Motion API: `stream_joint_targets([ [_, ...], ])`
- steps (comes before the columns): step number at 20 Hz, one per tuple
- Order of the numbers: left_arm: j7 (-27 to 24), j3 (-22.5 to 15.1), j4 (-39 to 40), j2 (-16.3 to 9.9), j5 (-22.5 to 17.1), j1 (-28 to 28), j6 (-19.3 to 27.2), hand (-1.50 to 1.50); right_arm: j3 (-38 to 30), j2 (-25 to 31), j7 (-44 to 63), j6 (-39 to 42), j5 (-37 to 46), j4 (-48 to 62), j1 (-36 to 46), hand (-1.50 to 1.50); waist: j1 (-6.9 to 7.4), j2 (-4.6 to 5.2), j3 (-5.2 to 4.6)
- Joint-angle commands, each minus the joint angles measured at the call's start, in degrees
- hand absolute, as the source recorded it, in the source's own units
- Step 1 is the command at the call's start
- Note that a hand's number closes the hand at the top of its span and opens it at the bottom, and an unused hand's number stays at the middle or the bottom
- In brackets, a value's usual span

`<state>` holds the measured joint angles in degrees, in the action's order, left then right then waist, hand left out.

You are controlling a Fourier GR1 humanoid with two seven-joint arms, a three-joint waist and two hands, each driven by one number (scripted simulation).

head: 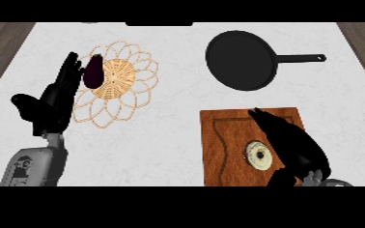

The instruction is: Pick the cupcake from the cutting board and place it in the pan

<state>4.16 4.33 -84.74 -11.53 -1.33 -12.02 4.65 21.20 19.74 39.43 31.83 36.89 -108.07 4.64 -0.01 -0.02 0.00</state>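
A cupcake (pixel 258 155) with pale frosting and a dark centre sits on the wooden cutting board (pixel 221 145) at the lower right. My right hand (pixel 292 142) lies over the board just right of the cupcake, fingers stretched out toward the far edge, thumb near the lower edge; it holds nothing. The black pan (pixel 241 60) rests empty on the counter beyond the board, its handle (pixel 303 58) pointing right. My left hand (pixel 53 101) stays open at the left, fingers up.
A woven wicker trivet (pixel 121 89) lies on the white counter at the left, with a dark purple eggplant (pixel 94 71) on its upper left part, beside my left fingers. Wooden floor shows at both upper corners.
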Motion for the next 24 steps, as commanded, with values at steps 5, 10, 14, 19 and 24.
stream_joint_targets([
  [5, 0.2, 0.9, -1.5, 0.7, 0.4, 1.7, -0.5, 0.00, 1.3, -2.6, -5.5, -1.2, 6.6, 9.0, -0.4, -1.50, 0.12, 0.00, 0.01],
  [10, -0.3, -0.6, -3.3, 1.9, 1.5, 3.2, -1.1, 0.00, -0.9, -3.5, -10.4, -3.1, 8.4, 16.0, 1.1, -1.50, 0.23, 0.01, 0.02],
  [14, 4.2, 1.0, -1.8, 1.0, 0.8, -2.5, -1.0, 0.00, 1.0, -4.3, -12.5, -2.5, 9.8, 13.5, -2.2, 1.50, -0.01, -0.02, 0.02],
  [19, -2.3, 1.8, 1.4, 0.9, 1.3, 1.9, -2.5, 0.00, 0.6, -2.1, -16.6, 1.3, 9.7, 10.6, -0.3, 1.50, 0.01, -0.03, 0.00],
  [24, 2.5, 2.4, 0.9, 1.0, 0.7, -4.2, -1.6, 0.00, 4.6, -6.3, -18.1, -1.6, 14.7, 14.4, 1.5, 1.50, 0.00, 0.00, 0.01],
])
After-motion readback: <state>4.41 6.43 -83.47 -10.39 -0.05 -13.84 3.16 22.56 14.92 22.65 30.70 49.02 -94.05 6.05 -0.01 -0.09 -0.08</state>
